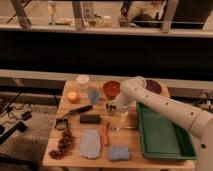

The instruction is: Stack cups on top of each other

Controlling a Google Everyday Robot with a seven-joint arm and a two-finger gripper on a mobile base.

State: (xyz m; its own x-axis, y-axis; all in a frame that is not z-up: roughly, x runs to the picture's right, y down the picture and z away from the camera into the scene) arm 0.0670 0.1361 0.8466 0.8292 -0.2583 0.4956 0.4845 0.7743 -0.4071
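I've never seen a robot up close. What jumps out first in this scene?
The big white arm stretching in from the right, its claw low over the middle of the cluttered wooden table. Next, the bright green tray along the table's right side, and the orange-red bowl at the back, just behind the claw.

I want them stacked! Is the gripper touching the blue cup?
Apart. The camera view shows bare table between the gripper, down by the orange-red bowl, and the blue cup.

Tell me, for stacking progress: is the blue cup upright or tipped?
Upright: the blue cup stands alone, unstacked; the gripper is right of it in the picture.
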